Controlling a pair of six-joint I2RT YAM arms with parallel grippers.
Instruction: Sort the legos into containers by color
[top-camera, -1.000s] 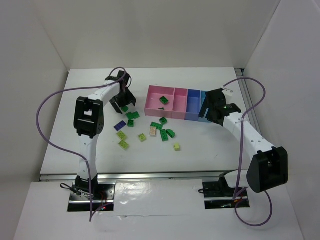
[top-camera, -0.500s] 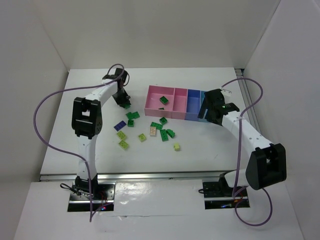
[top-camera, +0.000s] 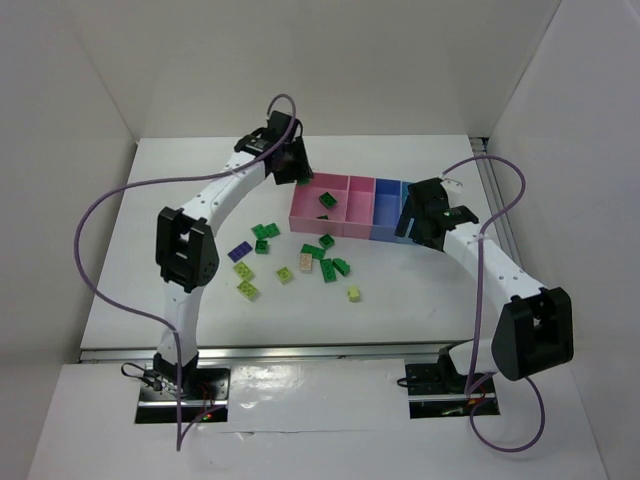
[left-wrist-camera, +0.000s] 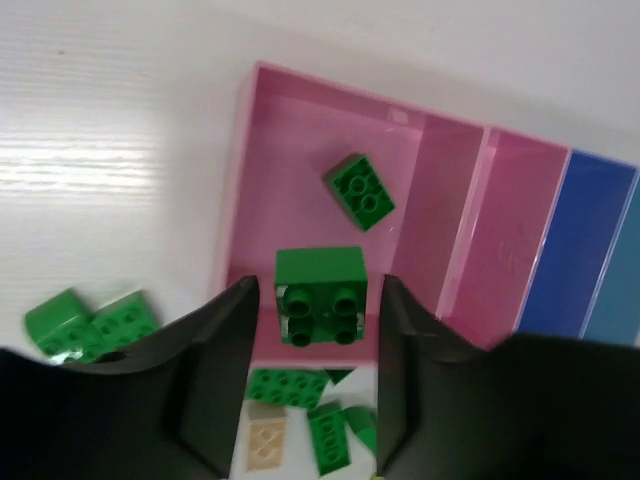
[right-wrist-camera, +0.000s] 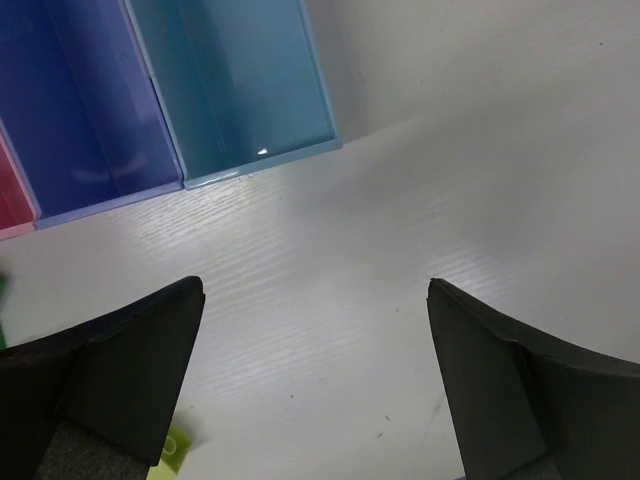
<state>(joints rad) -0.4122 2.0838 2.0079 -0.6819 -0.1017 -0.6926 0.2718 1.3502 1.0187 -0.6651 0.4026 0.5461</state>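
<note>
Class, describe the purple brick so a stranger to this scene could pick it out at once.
Find the row of joined bins on the white table; loose bricks lie scattered in front of it. At the scatter's left edge, beside the left arm's black elbow, lies the purple brick. It is the only purple one among dark green and yellow-green neighbours.

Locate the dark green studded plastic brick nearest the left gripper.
Left wrist view: the dark green brick is between the left gripper's fingers, over the large pink bin holding another green brick.

Four containers (top-camera: 340, 229) and roughly fifteen legos (top-camera: 327, 241).
</note>
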